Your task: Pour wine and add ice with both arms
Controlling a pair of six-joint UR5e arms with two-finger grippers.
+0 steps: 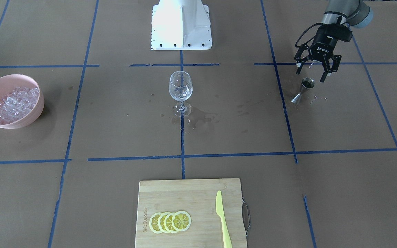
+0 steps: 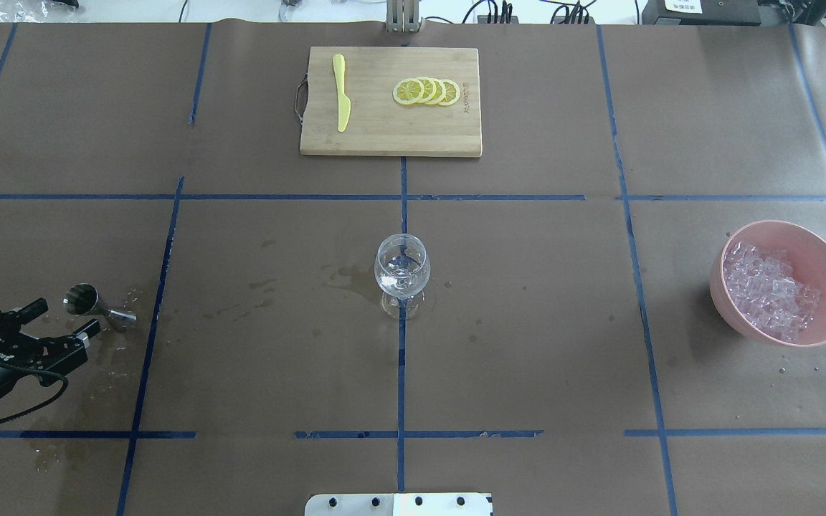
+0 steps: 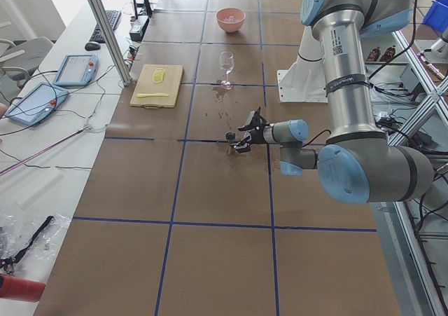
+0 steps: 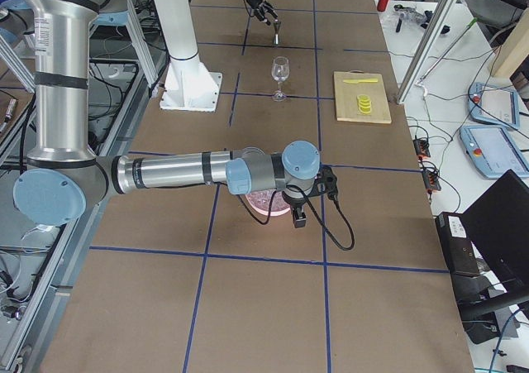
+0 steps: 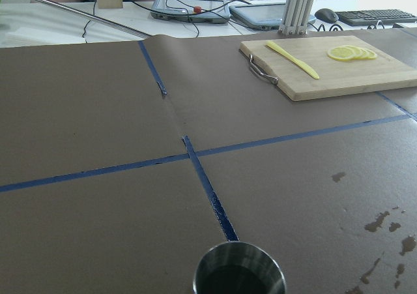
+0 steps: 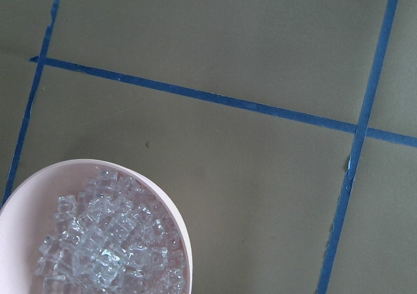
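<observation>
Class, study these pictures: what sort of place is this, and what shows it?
Most likely a robotics lab staging a drinks counter: a blue tape grid on the paper-covered table, the left arm reaching over it, and control tablets alongside.

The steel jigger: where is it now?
In the overhead view the jigger stands at far left, close by the open left hand, left of a blue tape line.

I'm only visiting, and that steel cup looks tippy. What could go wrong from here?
The open left gripper sits close to the narrow-waisted jigger; a misjudged grasp could topple it and spill the wine. The glass has a slim stem, and the paper around it is already stained, so pouring may miss.
</observation>
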